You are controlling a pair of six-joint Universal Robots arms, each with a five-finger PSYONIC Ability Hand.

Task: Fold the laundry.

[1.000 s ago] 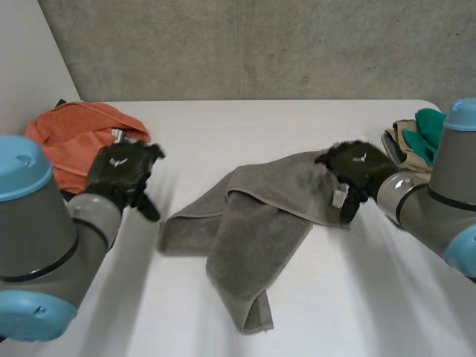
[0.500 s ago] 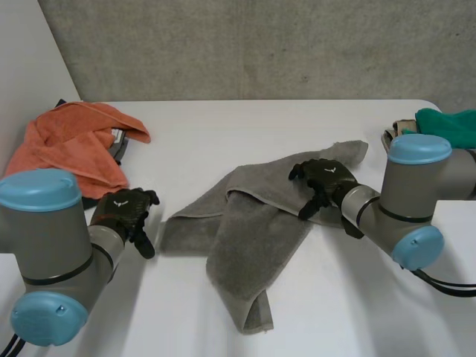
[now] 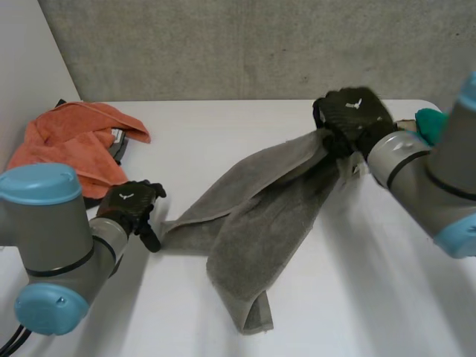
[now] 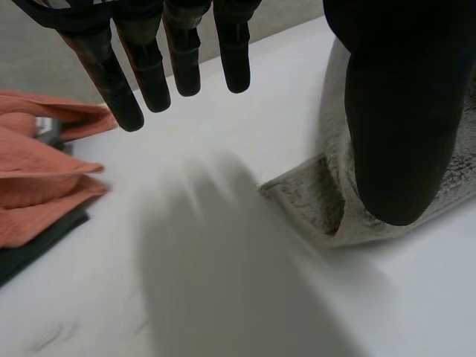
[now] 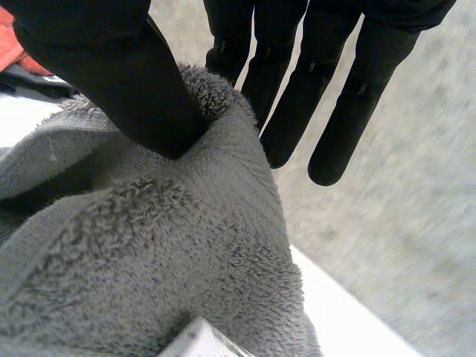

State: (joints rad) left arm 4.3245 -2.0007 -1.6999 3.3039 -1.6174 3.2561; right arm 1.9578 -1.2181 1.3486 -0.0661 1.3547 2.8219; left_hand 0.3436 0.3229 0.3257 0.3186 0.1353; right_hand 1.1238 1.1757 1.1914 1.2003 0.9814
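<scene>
Towel [image 3: 253,223] edge in R hand [image 3: 349,115].

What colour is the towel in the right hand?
Grey; the towel pinched by the right hand shows best in the head view.

No word or number can be read. The left hand [image 3: 130,210] has a small white emblem [image 3: 125,197] on its back, without letters, and the right hand [image 3: 355,119] has the same. The white label [image 3: 117,136] on the orange towel [image 3: 71,141], far left, is too small to read. The grey towel [image 5: 149,245] shows only the edge of its tag [image 5: 195,339].
</scene>
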